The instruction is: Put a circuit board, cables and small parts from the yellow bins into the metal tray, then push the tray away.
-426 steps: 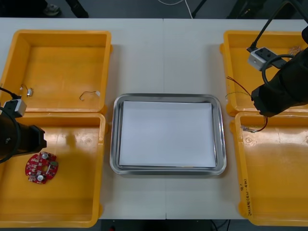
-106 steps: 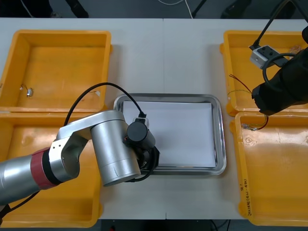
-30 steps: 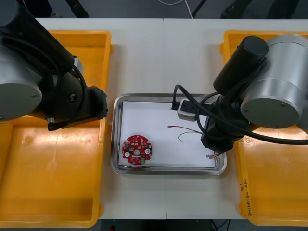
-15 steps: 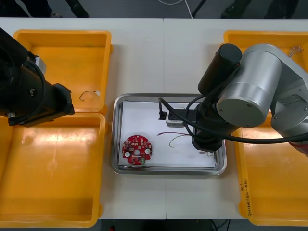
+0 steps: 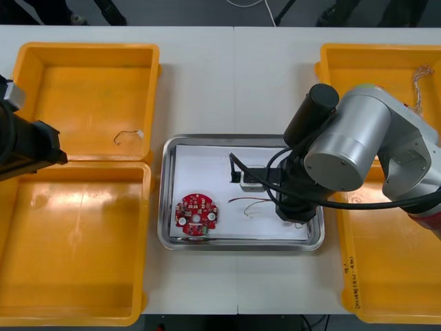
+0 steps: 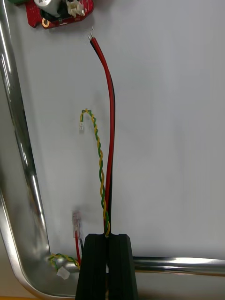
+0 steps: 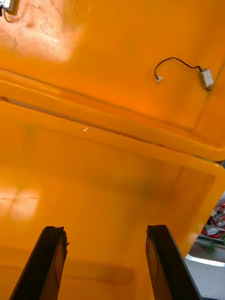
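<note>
Right wrist view has the right pincer (image 6: 108, 236) pinched on the red and yellow cable (image 6: 112, 108), which lies straight out from its tips across the white inside of the metal tray (image 6: 21, 164) toward the circuit board (image 6: 61, 11) (left pincer (image 7: 104, 228) gapes over a yellow bin (image 7: 117, 140)).

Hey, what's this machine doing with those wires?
The robot is filling the metal tray from the yellow bins. Its right gripper is over the tray, shut on a red and yellow cable whose free end lies on the white inside. A round red circuit board already lies there. The left gripper hangs open over the left pair.
</note>
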Robot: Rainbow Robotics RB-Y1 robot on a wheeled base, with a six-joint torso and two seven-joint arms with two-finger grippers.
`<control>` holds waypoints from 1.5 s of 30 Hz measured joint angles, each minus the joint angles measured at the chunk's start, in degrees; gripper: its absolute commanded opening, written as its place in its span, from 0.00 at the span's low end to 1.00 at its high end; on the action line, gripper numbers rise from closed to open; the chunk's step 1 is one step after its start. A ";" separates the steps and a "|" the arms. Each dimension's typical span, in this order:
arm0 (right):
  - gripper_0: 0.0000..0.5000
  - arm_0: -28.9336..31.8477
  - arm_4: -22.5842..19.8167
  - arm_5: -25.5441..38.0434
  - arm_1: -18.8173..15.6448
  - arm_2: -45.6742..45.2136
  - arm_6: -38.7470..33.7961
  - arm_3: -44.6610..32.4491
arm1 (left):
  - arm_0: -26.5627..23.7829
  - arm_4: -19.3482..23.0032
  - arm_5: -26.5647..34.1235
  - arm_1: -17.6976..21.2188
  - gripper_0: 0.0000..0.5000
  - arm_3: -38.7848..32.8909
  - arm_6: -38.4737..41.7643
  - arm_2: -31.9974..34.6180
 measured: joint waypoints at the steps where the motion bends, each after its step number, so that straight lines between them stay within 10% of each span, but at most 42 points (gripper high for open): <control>1: 0.00 0.23 0.28 -0.15 -0.01 0.29 0.00 0.01 | 0.60 0.00 0.00 0.04 1.00 0.01 -1.77 0.87; 27: 0.09 4.77 6.60 -8.85 -0.19 5.91 0.00 0.15 | -1.40 -3.22 0.01 1.19 1.00 11.05 -18.90 5.46; 37: 0.97 4.82 8.98 -11.58 -0.19 5.92 0.00 0.17 | -4.42 -3.72 -3.15 1.19 1.00 16.47 -18.91 4.14; 45: 1.00 4.82 10.04 -12.49 -0.19 5.83 0.00 0.17 | -6.02 -3.82 -6.89 1.19 1.00 22.48 -19.65 4.14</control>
